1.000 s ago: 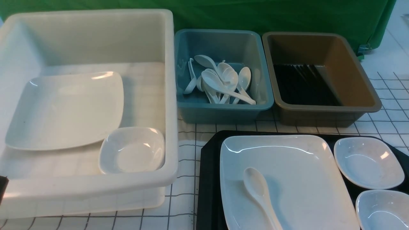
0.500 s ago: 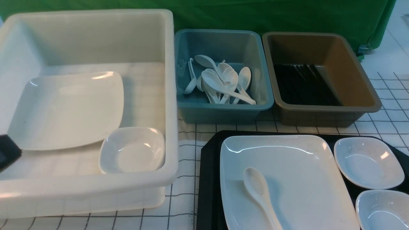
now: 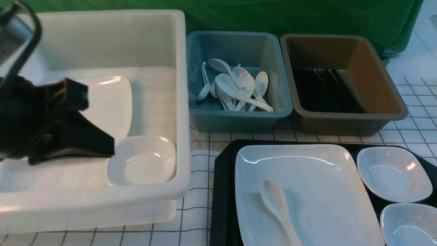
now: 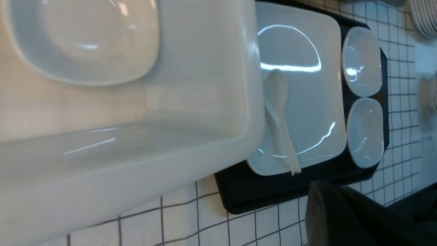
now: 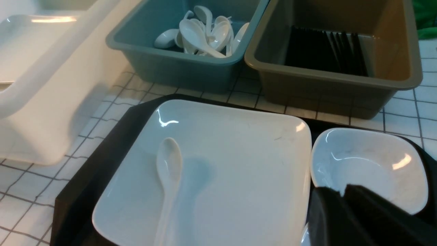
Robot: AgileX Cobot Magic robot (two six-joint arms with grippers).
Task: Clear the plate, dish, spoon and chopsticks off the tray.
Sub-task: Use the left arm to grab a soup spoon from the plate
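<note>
The black tray [image 3: 223, 191] lies at the front right. It carries the large white plate [image 3: 317, 184], and the white spoon [image 3: 275, 201] rests in that plate. Two small white dishes [image 3: 392, 174] [image 3: 408, 223] sit on the tray's right side. The only chopsticks [image 3: 324, 90] I see lie in the brown tub. My left gripper [image 3: 111, 148] hovers shut and empty over the white tub, far left of the tray. My right gripper [image 5: 341, 193] hangs short of the nearer dish [image 5: 368, 164], its fingers nearly together with a thin slit at the tips and nothing between them.
A big white tub [image 3: 102, 201] at the left holds another plate [image 3: 109, 102] and a small dish [image 3: 141, 160]. Behind the tray stand a blue tub [image 3: 239, 121] with several spoons and the brown tub [image 3: 348, 123]. A green cloth backs the gridded table.
My left gripper has swung up from the lower left edge of the front view to above the white tub. Nothing on the tray has moved.
</note>
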